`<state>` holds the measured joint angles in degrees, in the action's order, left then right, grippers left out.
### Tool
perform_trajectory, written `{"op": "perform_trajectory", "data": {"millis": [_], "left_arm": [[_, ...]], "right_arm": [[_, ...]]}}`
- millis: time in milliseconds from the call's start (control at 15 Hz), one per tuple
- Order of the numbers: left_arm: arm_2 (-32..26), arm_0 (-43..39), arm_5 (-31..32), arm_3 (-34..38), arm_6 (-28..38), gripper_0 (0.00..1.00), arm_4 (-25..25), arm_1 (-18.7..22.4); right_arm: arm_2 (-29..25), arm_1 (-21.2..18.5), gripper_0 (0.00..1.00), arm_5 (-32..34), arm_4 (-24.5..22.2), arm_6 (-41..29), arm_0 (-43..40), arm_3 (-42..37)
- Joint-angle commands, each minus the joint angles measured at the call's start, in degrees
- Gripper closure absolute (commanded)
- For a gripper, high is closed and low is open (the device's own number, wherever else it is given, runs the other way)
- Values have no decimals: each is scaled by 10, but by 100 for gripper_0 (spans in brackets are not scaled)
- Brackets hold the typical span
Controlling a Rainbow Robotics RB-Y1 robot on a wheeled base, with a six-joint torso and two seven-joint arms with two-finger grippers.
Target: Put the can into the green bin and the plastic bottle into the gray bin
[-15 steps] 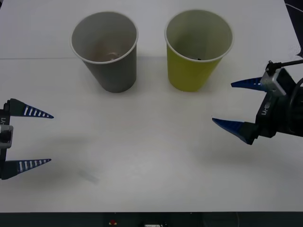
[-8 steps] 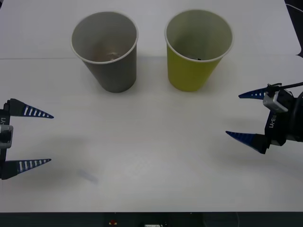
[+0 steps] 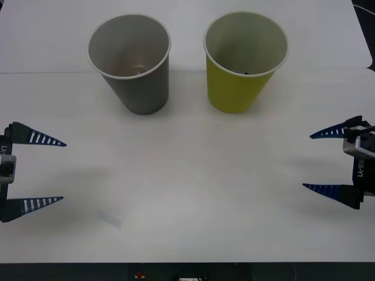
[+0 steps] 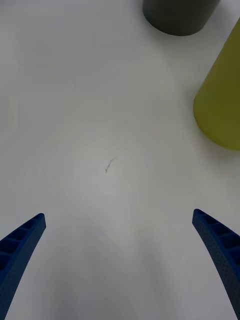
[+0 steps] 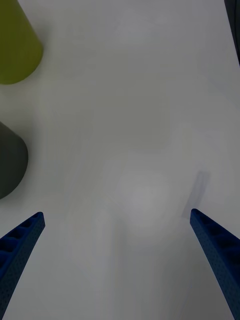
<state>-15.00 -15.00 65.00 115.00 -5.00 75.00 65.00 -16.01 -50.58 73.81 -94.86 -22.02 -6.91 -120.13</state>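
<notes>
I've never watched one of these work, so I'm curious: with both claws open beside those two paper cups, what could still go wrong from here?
Probably little. Both cups stand upright on the table. The right gripper and left gripper are open and hold nothing. Two risks:
1. The gray bin and green bin are light paper; a sweeping arm could tip them.
2. The bins stand close together, so knocking one might topple the other.

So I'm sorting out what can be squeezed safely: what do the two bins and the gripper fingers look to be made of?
The gray bin and the green bin look like matte coated paper: thin walls, rolled white rims, pale insides. The left gripper and right gripper are open at the table's sides. Their blue ribbed fingers are probably a flexible plastic or rubber, though that stays uncertain.
</notes>
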Motion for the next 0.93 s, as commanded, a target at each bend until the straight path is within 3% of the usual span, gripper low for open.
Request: {"op": "perform_trajectory", "data": {"millis": [67, 333, 667, 933], "left_arm": [[0, 0, 0, 0, 0, 0, 0, 0], [0, 0, 0, 0, 0, 0, 0, 0], [0, 0, 0, 0, 0, 0, 0, 0], [0, 0, 0, 0, 0, 0, 0, 0]], "right_arm": [[0, -41, 0, -18, 30, 14, -11, 0], [3, -87, 0, -33, 85, 21, -15, 0], [2, -168, 0, -118, 129, 31, -74, -26], [2, -191, 0, -119, 147, 39, -74, -26]]}}
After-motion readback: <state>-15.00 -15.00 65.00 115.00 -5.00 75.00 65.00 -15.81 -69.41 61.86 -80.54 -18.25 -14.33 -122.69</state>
